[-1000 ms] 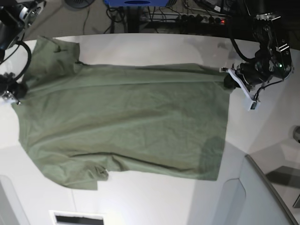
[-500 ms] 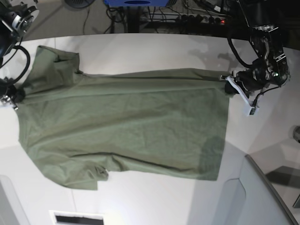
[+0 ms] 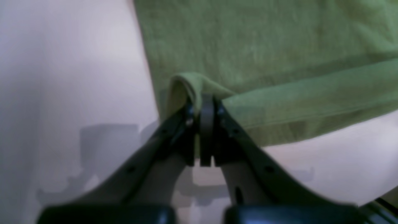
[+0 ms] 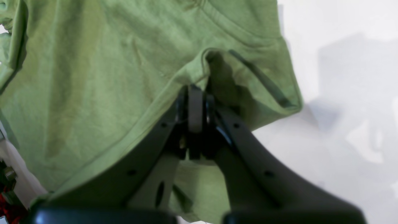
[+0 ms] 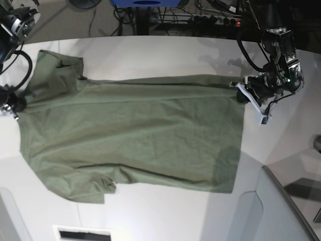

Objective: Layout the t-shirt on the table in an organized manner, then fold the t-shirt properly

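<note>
The shirt (image 5: 130, 135) lies spread across the white table (image 5: 165, 50), collar end toward the base view's left and hem toward its right, most of the cloth flat, with a small crumple at the near sleeve. The left gripper (image 3: 203, 102) has its jaws pressed together on a pinch of the hem corner, the fabric folded over the tips. The right gripper (image 4: 196, 93) is likewise clamped on cloth at the shoulder end, beside what looks like the collar rib (the wrist picture is close and dim, so the exact spot is uncertain).

Over the last second the far edge has been drawn nearer on the table. The left gripper has moved down and slightly inward in the base view, taking the hem corner with it, and the far sleeve has slid nearer too. The top edge now runs as a straighter, tauter line between the two grips, and a long crease just below it shows the pull. The near edge and the crumpled sleeve have barely shifted.

This reads as the layout stage nearing its end: both arms are stretching the shirt by one long side to flatten it. The fold itself is not begun. The near sleeve's bunching probably wants smoothing first, and over-pulling could drag the flat part askew.
</note>
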Controlling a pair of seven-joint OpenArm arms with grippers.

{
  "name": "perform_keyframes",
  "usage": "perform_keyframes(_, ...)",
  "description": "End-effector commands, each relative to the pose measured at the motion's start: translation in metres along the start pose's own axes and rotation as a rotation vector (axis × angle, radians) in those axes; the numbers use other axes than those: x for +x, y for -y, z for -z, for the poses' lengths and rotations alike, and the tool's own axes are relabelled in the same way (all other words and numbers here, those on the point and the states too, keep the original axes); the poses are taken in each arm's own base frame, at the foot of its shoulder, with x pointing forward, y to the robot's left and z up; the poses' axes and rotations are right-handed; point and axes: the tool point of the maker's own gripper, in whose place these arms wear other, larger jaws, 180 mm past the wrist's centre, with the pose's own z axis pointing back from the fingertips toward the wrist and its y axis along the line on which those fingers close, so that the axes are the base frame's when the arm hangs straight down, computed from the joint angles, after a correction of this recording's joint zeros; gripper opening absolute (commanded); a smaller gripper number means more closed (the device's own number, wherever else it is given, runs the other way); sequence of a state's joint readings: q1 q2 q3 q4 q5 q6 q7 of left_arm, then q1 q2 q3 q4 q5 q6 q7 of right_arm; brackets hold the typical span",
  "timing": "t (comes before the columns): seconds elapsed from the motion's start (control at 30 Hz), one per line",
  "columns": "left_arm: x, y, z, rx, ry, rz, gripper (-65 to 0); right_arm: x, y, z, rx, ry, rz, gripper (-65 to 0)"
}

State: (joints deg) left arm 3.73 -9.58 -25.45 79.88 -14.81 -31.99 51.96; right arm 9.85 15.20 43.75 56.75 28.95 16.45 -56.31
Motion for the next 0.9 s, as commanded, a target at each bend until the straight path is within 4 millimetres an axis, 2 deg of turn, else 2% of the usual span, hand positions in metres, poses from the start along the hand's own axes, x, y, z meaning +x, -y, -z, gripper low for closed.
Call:
perform_keyframes(0.0, 0.012, -0.005, -0.003, 0.007, 0.035, 0.008, -65.0, 0.025, -0.005, -0.009, 0.011, 0.063, -0.014, -64.1)
perform_keyframes(0.07, 0.009, -0.005, -0.001, 0.003, 0.027, -0.001, -65.0, 0.025, -0.005, -0.009, 0.011, 0.063, -0.014, -63.6)
perform_keyframes(0.13, 0.009, -0.006, -0.001, 0.004, 0.026, -0.001, -65.0, 0.025, -0.005, -0.009, 0.011, 0.063, -0.014, -58.4)
perform_keyframes(0.3, 0.011, -0.009, -0.003, 0.013, 0.035, -0.004, -65.0, 0.033, -0.007, -0.011, 0.018, 0.1, -0.02, -35.7)
perform_keyframes(0.37, 0.02, -0.01, -0.004, 0.017, 0.053, 0.001, -52.2, 0.043, -0.009, -0.017, 0.017, 0.153, -0.036, -32.0)
perform_keyframes(0.43, 0.026, -0.012, -0.005, 0.02, 0.063, 0.0, -40.5, 0.045, -0.011, -0.022, 0.018, 0.192, -0.045, -32.7)
perform_keyframes(0.5, 0.029, -0.022, -0.011, 0.04, 0.082, -0.016, -32.1, 0.048, -0.016, -0.032, 0.016, 0.248, -0.075, -33.0)
perform_keyframes(0.57, 0.039, -0.037, -0.022, 0.076, 0.123, -0.044, -28.0, 0.045, -0.018, -0.045, 0.001, 0.292, -0.115, -33.0)
perform_keyframes(0.67, 0.046, -0.061, -0.04, 0.133, 0.18, -0.096, -25.3, 0.03, -0.026, -0.065, -0.014, 0.315, -0.174, -32.9)
perform_keyframes(0.77, 0.046, -0.078, -0.06, 0.192, 0.22, -0.117, -25.3, -0.008, -0.023, -0.069, -0.037, 0.228, -0.193, -32.4)
perform_keyframes(0.87, 0.034, -0.08, -0.072, 0.212, 0.209, -0.081, -25.3, -0.044, -0.013, -0.064, -0.052, 0.152, -0.174, -32.3)
